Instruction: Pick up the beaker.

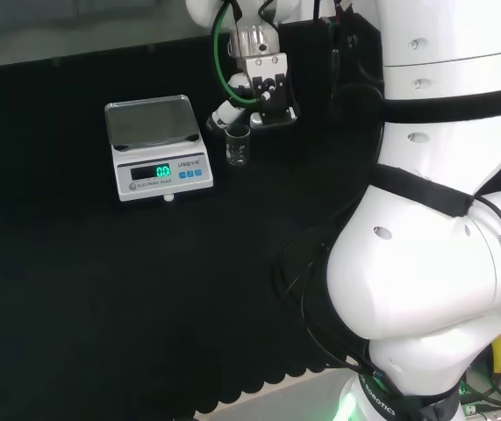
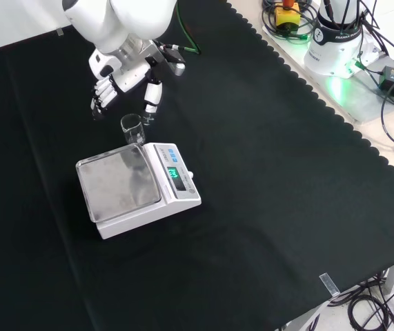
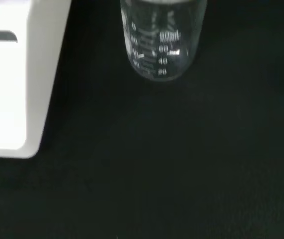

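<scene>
Wrist view: beaker (image 3: 161, 40) bears white graduation marks.

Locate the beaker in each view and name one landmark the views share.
Head view: beaker stands on the cloth just right of the scale, below the hand.
Front view: beaker stands just above the scale's top edge.
Wrist view: beaker beside the scale's white corner.
Shared landmark: the scale.
</scene>
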You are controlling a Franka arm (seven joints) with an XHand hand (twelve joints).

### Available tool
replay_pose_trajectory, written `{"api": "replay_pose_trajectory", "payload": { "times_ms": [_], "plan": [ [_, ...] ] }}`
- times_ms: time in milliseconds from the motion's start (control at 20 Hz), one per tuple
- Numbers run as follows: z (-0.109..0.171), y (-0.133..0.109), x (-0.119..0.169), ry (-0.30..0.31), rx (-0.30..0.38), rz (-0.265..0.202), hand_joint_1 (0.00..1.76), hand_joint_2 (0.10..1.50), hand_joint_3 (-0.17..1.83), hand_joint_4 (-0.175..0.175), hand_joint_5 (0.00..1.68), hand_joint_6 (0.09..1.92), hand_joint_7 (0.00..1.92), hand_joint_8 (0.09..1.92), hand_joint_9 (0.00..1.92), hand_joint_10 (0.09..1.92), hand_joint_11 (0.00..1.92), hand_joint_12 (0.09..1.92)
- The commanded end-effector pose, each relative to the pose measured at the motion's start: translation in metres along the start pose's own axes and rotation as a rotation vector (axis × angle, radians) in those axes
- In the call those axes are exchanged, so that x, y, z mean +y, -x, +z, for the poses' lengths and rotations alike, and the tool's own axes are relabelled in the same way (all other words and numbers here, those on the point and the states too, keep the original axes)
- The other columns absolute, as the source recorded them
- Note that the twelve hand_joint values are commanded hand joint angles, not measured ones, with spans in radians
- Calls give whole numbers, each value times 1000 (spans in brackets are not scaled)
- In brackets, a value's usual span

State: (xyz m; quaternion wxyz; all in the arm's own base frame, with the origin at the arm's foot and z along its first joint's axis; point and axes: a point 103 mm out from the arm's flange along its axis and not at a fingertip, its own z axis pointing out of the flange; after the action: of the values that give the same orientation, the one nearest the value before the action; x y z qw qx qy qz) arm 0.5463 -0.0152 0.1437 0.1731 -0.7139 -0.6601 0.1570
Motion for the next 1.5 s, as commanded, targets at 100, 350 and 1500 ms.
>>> {"api": "replay_pose_trajectory", "payload": {
  "times_ms": [100,350,1500],
  "plan": [
    [17,2,3,-41,15,5,489,989,-81,-113,213,87,61,87,0,510,0,1400],
    [26,-2,12,-63,33,2,491,990,-83,-114,217,87,65,101,0,600,0,1437],
    [26,-13,10,-64,-15,37,840,1073,-175,-173,449,87,490,834,915,646,1082,1005]
  ]
}}
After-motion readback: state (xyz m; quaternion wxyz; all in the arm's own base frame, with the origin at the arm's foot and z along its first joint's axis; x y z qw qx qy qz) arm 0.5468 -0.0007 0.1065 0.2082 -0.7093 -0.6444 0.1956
